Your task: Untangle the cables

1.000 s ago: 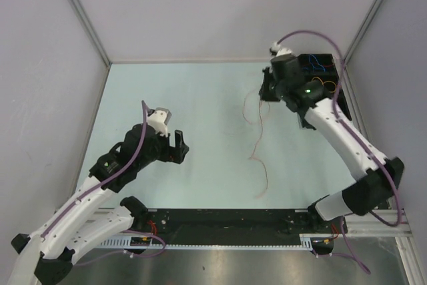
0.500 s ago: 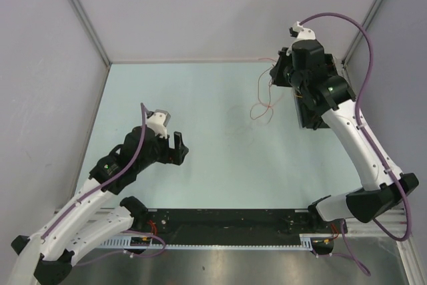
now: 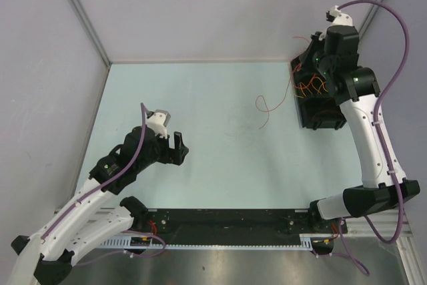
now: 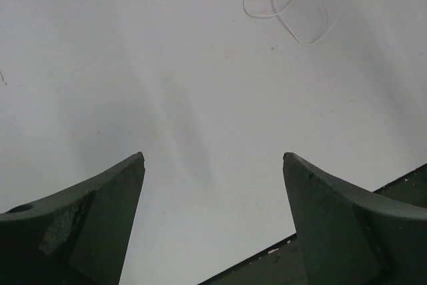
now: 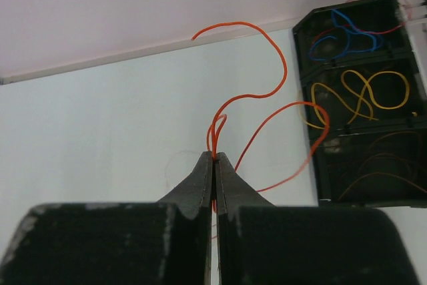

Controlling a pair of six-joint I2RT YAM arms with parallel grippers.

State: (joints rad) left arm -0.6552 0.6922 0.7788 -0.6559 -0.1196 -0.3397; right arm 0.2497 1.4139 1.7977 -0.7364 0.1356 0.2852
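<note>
Right wrist: right end effector (image 5: 214, 159) clenched on thin, curly red cable (image 5: 285, 65); left end effector (image 4: 213, 159) spread wide, empty, over smooth pale tabletop (image 4: 120, 71).

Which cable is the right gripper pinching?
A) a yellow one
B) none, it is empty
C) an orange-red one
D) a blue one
C: in the right wrist view the right gripper is closed on the orange-red cable, which loops up from between its tips.
</note>
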